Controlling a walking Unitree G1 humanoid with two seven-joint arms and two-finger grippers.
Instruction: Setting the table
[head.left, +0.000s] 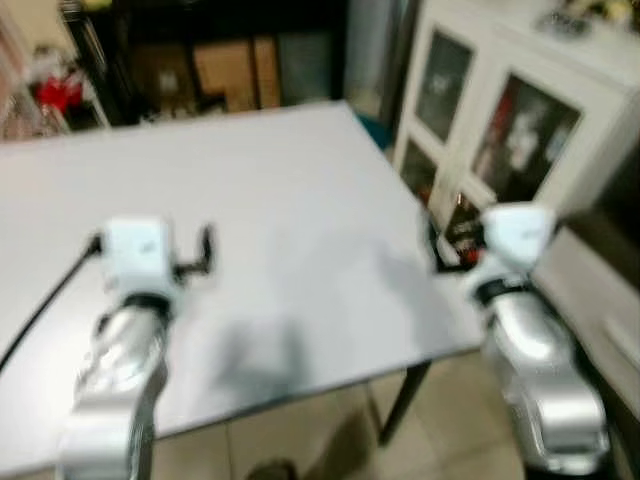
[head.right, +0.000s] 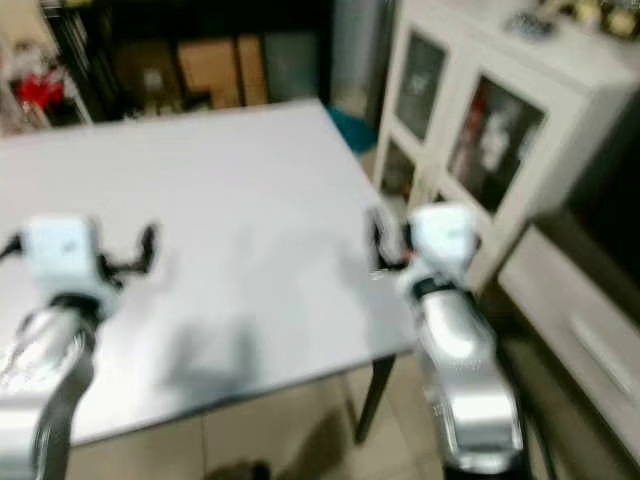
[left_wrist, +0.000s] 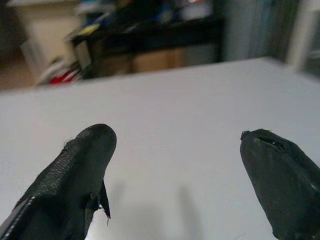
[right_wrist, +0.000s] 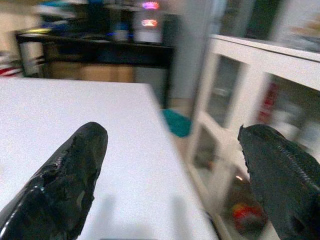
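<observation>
Table (head.left: 280, 200), pale grey, fronts the robot beside a white cabinet (head.left: 520, 110). Left gripper (left_wrist: 177, 165) hovers over the table, fingers spread, grasping nothing. Right gripper (right_wrist: 172, 165) hangs at the table's cabinet-side edge, fingers likewise released.

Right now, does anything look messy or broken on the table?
No, nothing stands out. The white table looks flat and unmarked, with no spill or crack that shows. The left gripper is open over the tabletop, and the right gripper is open at the table's edge beside the white cabinet. The pictures are blurry, though.
</observation>
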